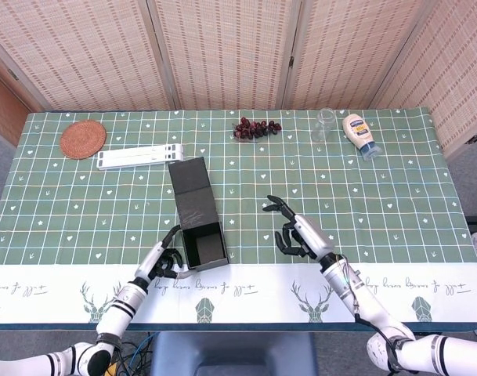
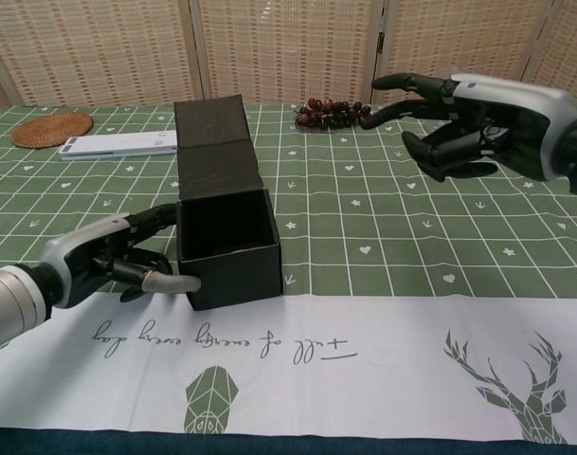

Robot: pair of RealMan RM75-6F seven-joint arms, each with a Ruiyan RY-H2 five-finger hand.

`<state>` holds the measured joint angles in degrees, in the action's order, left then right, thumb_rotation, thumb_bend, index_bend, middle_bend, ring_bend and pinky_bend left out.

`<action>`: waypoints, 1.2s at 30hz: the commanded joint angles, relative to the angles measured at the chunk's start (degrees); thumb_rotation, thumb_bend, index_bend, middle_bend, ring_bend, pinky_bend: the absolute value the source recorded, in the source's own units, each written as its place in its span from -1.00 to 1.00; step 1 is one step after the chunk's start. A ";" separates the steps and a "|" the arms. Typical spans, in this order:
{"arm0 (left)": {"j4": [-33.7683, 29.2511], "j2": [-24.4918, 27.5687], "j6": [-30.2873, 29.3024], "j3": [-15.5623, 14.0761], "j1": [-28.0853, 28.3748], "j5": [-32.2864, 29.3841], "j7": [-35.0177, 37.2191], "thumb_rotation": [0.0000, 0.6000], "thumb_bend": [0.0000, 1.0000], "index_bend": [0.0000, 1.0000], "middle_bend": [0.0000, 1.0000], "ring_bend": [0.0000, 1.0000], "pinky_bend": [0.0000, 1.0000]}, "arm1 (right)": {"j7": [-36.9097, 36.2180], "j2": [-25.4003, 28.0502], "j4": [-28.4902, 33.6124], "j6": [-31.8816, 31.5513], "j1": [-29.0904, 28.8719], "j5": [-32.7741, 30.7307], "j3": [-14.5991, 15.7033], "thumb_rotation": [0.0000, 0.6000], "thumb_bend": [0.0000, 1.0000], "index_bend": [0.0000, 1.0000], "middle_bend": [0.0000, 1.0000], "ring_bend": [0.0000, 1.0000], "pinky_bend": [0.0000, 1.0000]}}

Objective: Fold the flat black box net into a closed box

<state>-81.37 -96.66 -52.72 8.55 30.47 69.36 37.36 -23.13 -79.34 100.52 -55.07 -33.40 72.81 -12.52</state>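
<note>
The table carries the black box near its front edge, base already formed, lid panels lying flat behind. If the left hand, fingers loosely curled against the box's left wall, pushes unopposed, the light box may skid sideways. The right hand hovers well apart, fingers spread, holding nothing.

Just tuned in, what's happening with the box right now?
The black box sits upright and open on the green tablecloth, its lid flap lying flat behind it, not yet closed. The left hand presses against the box's left wall, fingers touching its lower front corner. The right hand hovers off to the right, holding nothing, fingers spread.
</note>
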 commanded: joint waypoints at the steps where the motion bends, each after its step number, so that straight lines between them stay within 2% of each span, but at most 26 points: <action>1: 0.72 -0.65 0.11 0.41 -0.33 -0.13 0.73 1.00 -0.71 -1.00 -1.00 0.24 0.69 | -0.31 -0.12 -0.43 0.15 0.02 -0.12 0.06 1.00 0.31 -1.00 -0.65 0.49 1.00; 5: 1.48 -1.79 -0.19 1.33 -1.02 -0.48 2.48 1.00 -0.72 -0.92 -0.97 0.30 0.69 | -0.77 -0.45 -1.30 0.44 -0.04 -0.39 0.06 1.00 0.31 -1.00 -0.65 0.49 1.00; 12: 3.06 -3.03 -0.01 2.06 -1.24 0.36 3.72 1.00 -0.71 -0.57 -0.66 0.35 0.69 | -1.49 -0.80 -2.27 0.64 0.00 -0.77 -0.05 1.00 0.31 -1.00 -0.63 0.49 1.00; 20: 4.60 -3.73 0.15 2.54 -1.47 1.78 5.76 1.00 -0.72 -0.42 -0.51 0.36 0.69 | -1.52 -1.29 -3.36 1.14 0.05 -1.42 0.18 1.00 0.31 -1.00 -0.63 0.49 1.00; 26: 4.17 -2.59 -4.11 3.08 -2.23 5.62 6.61 1.00 -0.72 -0.38 -0.43 0.37 0.69 | -1.44 -2.02 -4.86 2.18 -0.29 -3.24 -0.21 1.00 0.31 -1.00 -0.60 0.49 1.00; 31: 2.61 1.20 -7.61 1.64 -2.45 11.11 4.95 1.00 -0.71 -0.38 -0.43 0.37 0.69 | -1.80 -3.33 -6.84 4.59 -1.42 -6.90 -1.50 1.00 0.30 -1.00 -0.58 0.48 1.00; 32: 2.08 1.88 -8.02 1.37 -2.58 11.64 4.79 1.00 -0.71 -0.38 -0.43 0.37 0.69 | -2.06 -3.56 -7.09 5.33 -1.75 -7.87 -1.90 1.00 0.25 -1.00 -0.57 0.48 1.00; 36: -1.76 4.68 -7.82 0.36 -3.15 11.68 5.07 1.00 -0.71 -0.38 -0.43 0.37 0.69 | -1.07 -5.38 -8.61 8.08 -4.46 -12.36 -4.44 1.00 -0.16 -1.00 -0.53 0.48 1.00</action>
<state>-81.29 -93.15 -60.42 9.61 27.71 80.94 42.45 -24.80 -83.66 92.85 -48.31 -36.46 62.18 -15.68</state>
